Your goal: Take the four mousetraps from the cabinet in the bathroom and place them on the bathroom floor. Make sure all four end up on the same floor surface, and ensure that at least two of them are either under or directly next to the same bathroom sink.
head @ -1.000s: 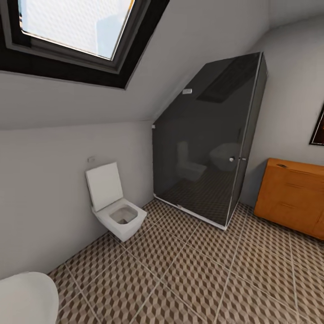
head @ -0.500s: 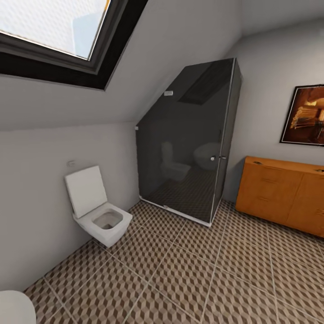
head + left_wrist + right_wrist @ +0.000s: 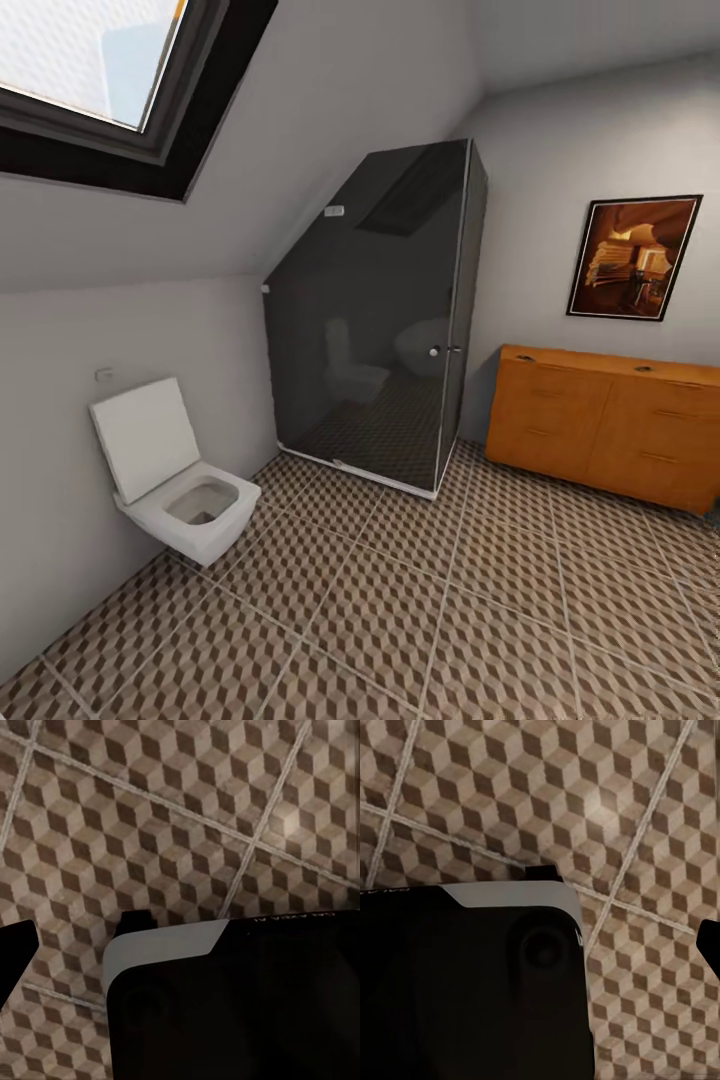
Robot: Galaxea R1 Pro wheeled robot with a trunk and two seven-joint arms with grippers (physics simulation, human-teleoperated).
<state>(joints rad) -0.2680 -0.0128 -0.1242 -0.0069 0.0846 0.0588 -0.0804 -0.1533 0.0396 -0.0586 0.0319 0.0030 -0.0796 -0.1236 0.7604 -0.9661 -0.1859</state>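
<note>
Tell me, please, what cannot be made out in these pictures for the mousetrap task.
- Mousetraps: two tiny dark marks lie on the cabinet top in the head view, too small to identify.
- Cabinet: its right end is cut off by the picture's edge.
- Cabinet drawers: closed, so the contents are hidden.
- Both wrist views: a dark robot body covers much of the floor; whether the fingers are open cannot be told.
</note>
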